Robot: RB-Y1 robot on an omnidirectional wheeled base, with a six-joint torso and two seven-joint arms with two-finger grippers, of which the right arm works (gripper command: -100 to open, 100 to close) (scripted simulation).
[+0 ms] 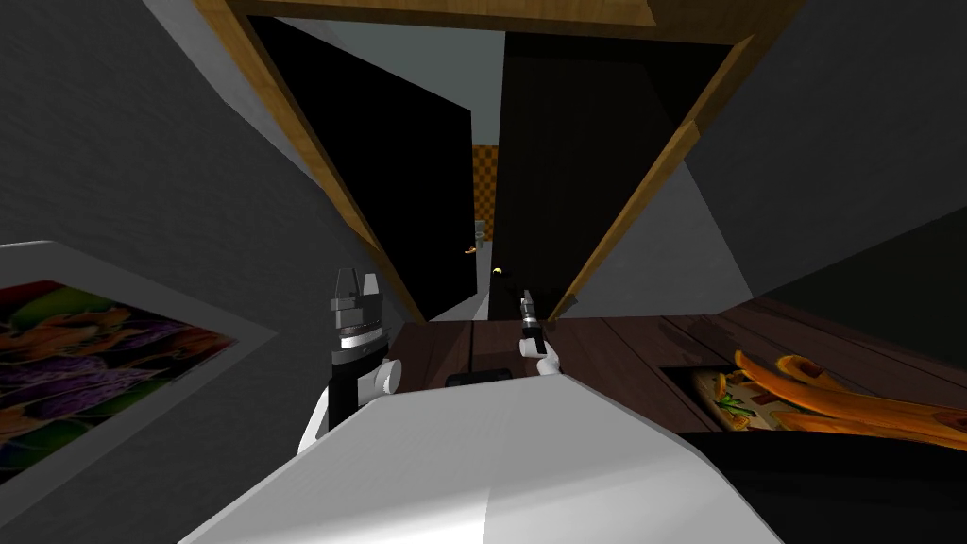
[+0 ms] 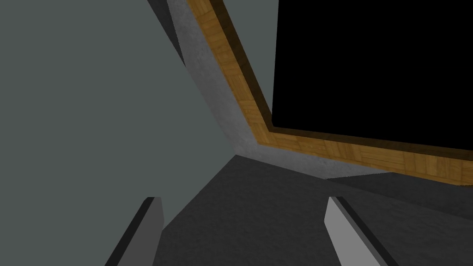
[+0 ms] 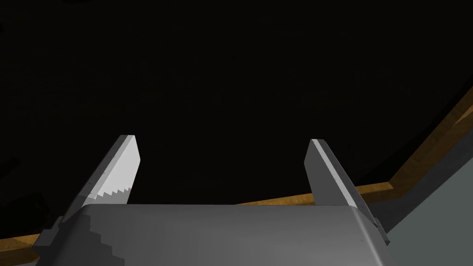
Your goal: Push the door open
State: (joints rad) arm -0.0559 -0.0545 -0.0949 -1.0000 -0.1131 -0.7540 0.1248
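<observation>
In the head view a very dark door (image 1: 585, 170) hangs in a wooden frame (image 1: 661, 161), ajar, with a narrow gap (image 1: 485, 189) at its left edge. My right gripper (image 1: 527, 300) is low down by that edge, pointing at the door. Its wrist view has the fingers open and empty (image 3: 221, 138), close to the dark door face (image 3: 231, 69), with a strip of frame (image 3: 415, 171) beside it. My left gripper (image 1: 356, 280) is raised near the left frame post. It is open (image 2: 242, 198) and faces the frame's corner (image 2: 240, 87).
Left of the gap, inside the frame, lies a black area (image 1: 378, 170). An orange checkered wall (image 1: 484, 170) shows through the gap. A framed picture (image 1: 85, 359) hangs on the grey wall to my left. Something dark and orange lies on the dark plank floor (image 1: 642, 349) at right.
</observation>
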